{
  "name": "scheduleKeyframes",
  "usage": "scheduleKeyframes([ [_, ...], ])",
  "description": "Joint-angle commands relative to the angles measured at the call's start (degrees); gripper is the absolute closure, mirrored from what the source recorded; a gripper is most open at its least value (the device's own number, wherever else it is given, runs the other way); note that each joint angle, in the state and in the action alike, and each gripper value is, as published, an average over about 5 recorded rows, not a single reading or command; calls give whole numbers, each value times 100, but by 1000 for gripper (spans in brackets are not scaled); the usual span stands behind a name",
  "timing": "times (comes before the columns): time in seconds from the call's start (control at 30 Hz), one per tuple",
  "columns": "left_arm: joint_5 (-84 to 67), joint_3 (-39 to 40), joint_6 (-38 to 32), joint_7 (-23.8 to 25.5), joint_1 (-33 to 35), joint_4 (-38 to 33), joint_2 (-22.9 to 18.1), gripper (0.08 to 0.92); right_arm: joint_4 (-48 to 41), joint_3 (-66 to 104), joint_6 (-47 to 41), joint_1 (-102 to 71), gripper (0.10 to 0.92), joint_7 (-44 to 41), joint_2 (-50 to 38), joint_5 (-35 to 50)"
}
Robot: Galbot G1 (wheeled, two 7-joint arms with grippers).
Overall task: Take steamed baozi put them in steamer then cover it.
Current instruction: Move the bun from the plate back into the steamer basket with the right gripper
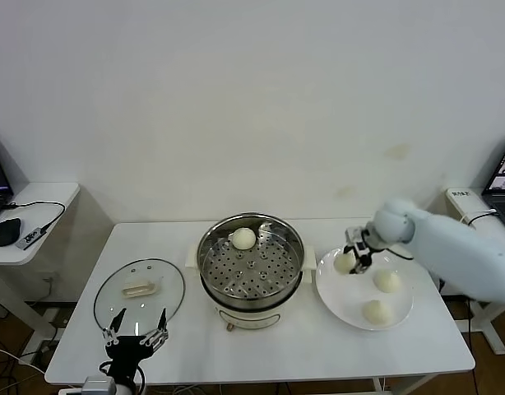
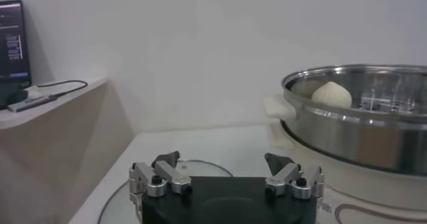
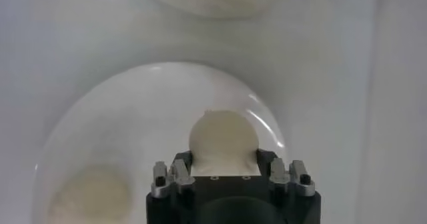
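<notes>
Wall [image 1: 252, 99]: plain white, evenly lit.
Counter [image 1: 261, 350]: white, set against the wall.
Side desk [image 1: 39, 206]: white, at the left, with a black mouse [image 1: 4, 232] and cable [image 1: 39, 216].
Floor [image 1: 14, 333]: brown wood.

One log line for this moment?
right gripper: shut on baozi, over plate | left gripper: open, near cover | steamer: one bun
</notes>
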Motion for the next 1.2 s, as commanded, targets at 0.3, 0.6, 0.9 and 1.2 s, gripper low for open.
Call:
scheduleKeyframes([
  [0.3, -6, 25, 10, 1, -12, -77, 38, 177, 1255, -1783, -1114, 3371, 414, 369, 639, 2601],
  [0.6, 3, -170, -9, -11, 26, -110, 57, 177, 829, -1472, -1839, 2489, 414, 1208, 2353, 3529],
  [0.9, -5, -288, -27, -21, 80, -140, 21, 177, -93, -1466, -2074, 1814, 414, 1451, 3575, 3446],
  [1.2, 2, -313, -32, -23, 101, -173, -19, 177, -680, -1468, -2219, 1336, 414, 1407, 4134, 3179],
])
